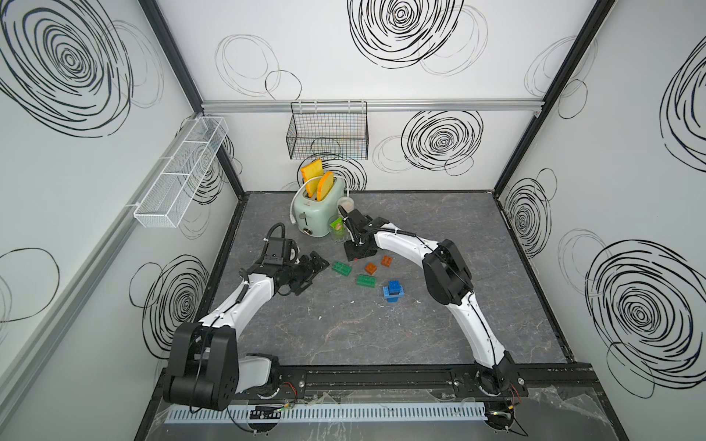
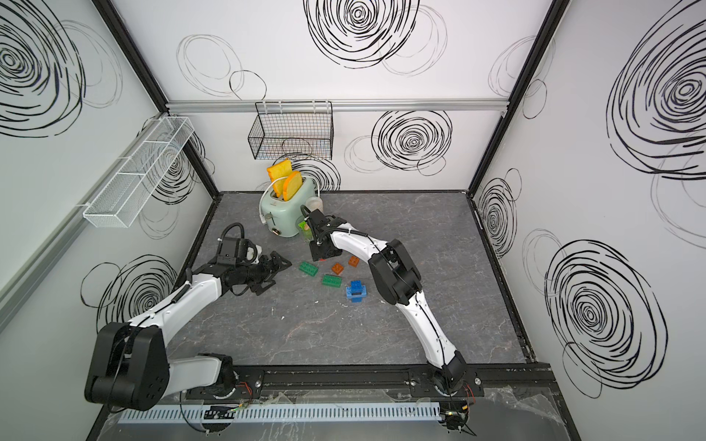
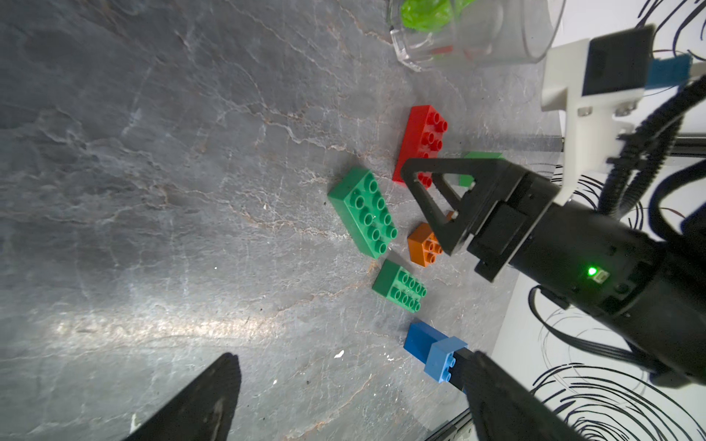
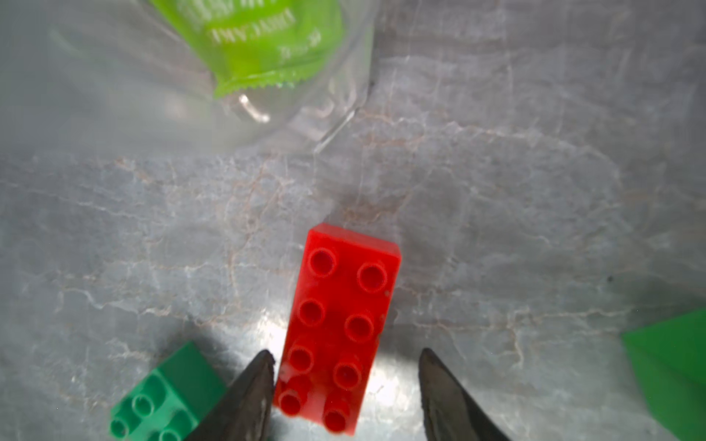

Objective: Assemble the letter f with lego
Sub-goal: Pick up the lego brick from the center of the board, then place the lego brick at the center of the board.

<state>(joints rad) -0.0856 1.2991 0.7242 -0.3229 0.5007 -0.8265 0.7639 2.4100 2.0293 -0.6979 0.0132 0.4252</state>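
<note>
We've got the grey marbled desk [image 1: 420, 324] with a mint toaster [image 1: 317, 214] parked at its back edge, toast slices [image 1: 324, 185] poking out the top. A clear glass [image 3: 458, 34] with a green packet [image 4: 259, 42] inside stands just in front of the toaster. The right gripper [image 4: 345, 353] is down near the glass, jaws apart and straddling one end of the red lego brick [image 4: 340, 324]. One finger touches its side, the other shows a gap, so it's not clamped. The left gripper [image 1: 309, 273] hovers wide open and holds nothing. The other lego lies loose around mid-desk: a green brick [image 1: 342, 268], a second green brick [image 1: 366, 280], an orange-brown brick [image 1: 370, 268], another orange-brown brick [image 1: 386, 260], and a small blue stack [image 1: 393, 292] nearest the front edge.
</note>
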